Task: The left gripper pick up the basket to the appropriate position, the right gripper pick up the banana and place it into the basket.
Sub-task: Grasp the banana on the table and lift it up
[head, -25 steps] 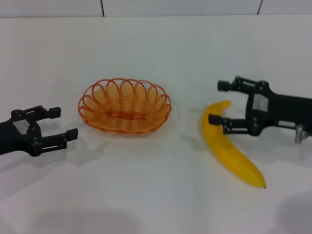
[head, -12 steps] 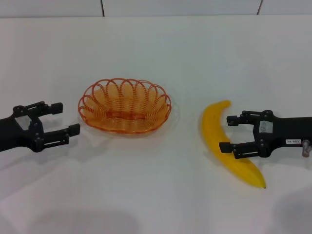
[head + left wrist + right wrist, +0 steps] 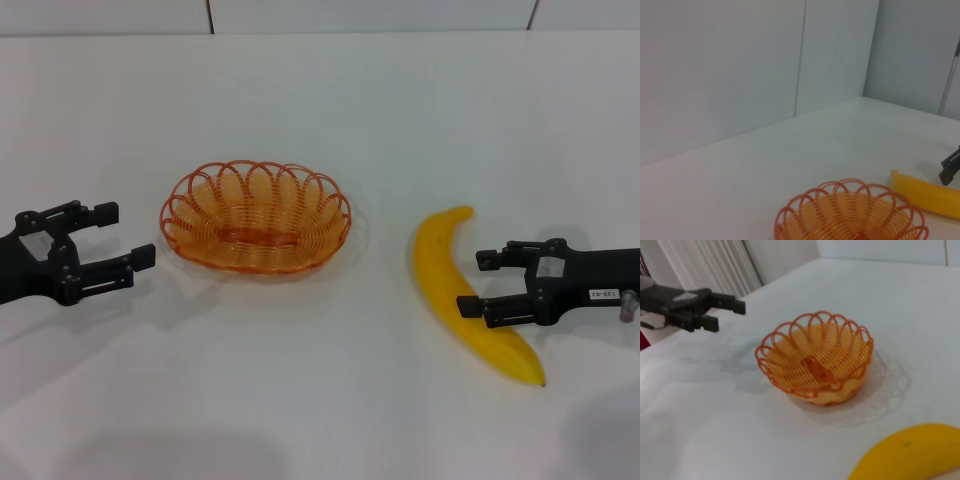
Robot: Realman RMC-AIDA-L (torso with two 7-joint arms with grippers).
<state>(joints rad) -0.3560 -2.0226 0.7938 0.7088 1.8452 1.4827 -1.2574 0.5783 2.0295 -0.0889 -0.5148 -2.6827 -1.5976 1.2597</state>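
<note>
The orange wire basket [image 3: 256, 217] stands empty on the white table, left of centre; it also shows in the left wrist view [image 3: 852, 215] and the right wrist view [image 3: 816, 357]. The yellow banana [image 3: 466, 295] lies flat to its right, and shows in the wrist views [image 3: 927, 197] [image 3: 912, 455]. My left gripper [image 3: 120, 240] is open, a short way left of the basket and apart from it. My right gripper [image 3: 478, 283] is open at the banana's right side, one finger over the banana's lower half, the other beside it.
The white table [image 3: 320, 400] runs back to a pale wall [image 3: 320, 15]. White slatted panels [image 3: 715, 265] stand beyond the table on the robot's left side.
My right gripper has dropped and slid toward the front along the banana, from its upper end to its lower half. My left gripper has drawn back slightly to the left, away from the basket.
</note>
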